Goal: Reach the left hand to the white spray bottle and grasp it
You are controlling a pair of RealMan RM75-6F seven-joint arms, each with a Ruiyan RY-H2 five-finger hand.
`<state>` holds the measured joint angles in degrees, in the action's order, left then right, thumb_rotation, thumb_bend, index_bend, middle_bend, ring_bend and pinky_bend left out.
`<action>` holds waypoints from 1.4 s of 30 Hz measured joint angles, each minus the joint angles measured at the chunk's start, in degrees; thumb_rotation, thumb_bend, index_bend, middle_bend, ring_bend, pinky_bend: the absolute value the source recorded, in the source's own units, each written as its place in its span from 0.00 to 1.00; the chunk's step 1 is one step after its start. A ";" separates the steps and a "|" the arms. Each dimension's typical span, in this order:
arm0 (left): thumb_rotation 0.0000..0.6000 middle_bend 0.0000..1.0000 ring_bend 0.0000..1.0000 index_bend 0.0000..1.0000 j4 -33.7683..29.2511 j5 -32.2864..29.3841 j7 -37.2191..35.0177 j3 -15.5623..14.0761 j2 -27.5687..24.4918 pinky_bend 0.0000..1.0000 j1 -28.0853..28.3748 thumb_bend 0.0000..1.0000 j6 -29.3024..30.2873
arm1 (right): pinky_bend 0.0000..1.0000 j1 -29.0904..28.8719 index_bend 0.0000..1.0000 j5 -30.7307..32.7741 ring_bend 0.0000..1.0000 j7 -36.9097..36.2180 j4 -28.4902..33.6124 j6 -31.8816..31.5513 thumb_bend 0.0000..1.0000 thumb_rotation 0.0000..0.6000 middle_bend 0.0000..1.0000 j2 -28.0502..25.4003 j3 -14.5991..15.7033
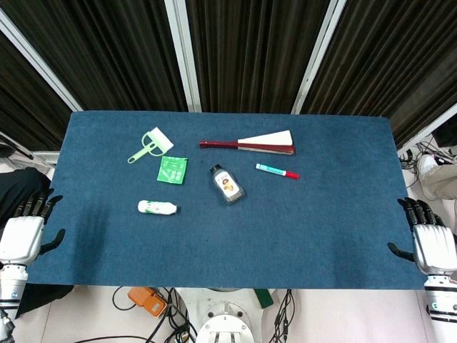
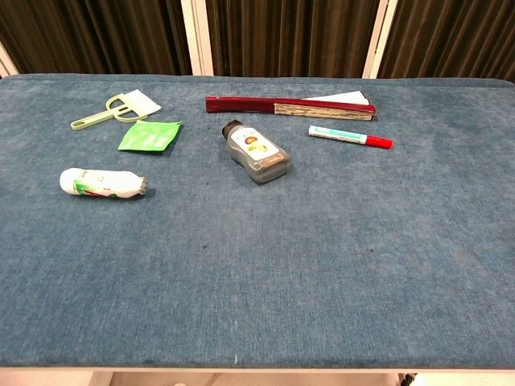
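The white spray bottle (image 1: 157,208) (image 2: 102,183) lies on its side on the blue table cloth, left of centre, with green and red print on its body. My left hand (image 1: 27,230) hangs at the table's left edge, fingers apart and holding nothing, well to the left of the bottle. My right hand (image 1: 427,238) is at the right edge, likewise empty with fingers spread. Neither hand shows in the chest view.
A green sachet (image 1: 172,170) and a pale green brush (image 1: 151,146) lie behind the bottle. A small dark-capped bottle (image 1: 227,184) lies at centre, with a folded red-and-white fan (image 1: 250,145) and a red-capped marker (image 1: 277,171) behind it. The blue table cloth (image 1: 285,236) covers the table.
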<state>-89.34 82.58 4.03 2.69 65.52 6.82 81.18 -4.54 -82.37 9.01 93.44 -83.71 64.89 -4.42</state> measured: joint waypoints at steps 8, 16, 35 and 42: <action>1.00 0.07 0.04 0.15 -0.93 0.02 1.45 0.20 -0.37 0.15 -0.95 0.30 2.20 | 0.33 -0.61 0.21 -0.15 0.17 0.38 0.18 0.95 0.20 1.00 0.19 0.11 0.06; 1.00 0.07 0.04 0.11 -1.08 -0.20 0.47 0.01 -0.54 0.15 -0.79 0.30 1.14 | 0.33 -0.49 0.21 0.25 0.17 -0.01 0.43 0.85 0.20 1.00 0.19 0.04 -0.07; 1.00 0.11 0.09 0.12 -4.80 -2.89 9.29 2.01 8.59 0.15 10.29 0.23 -14.07 | 0.33 -0.78 0.22 1.11 0.17 -0.37 1.56 2.57 0.20 1.00 0.19 -0.40 0.34; 1.00 0.15 0.11 0.17 -3.04 -8.79 14.61 4.67 13.93 0.15 16.55 0.24 -20.82 | 0.33 -0.90 0.22 1.59 0.17 -0.20 1.90 3.09 0.20 1.00 0.19 -0.60 0.39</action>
<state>-92.38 73.79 18.64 7.36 79.45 23.38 60.36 -5.44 -80.78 8.81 95.34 -80.62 64.29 -4.03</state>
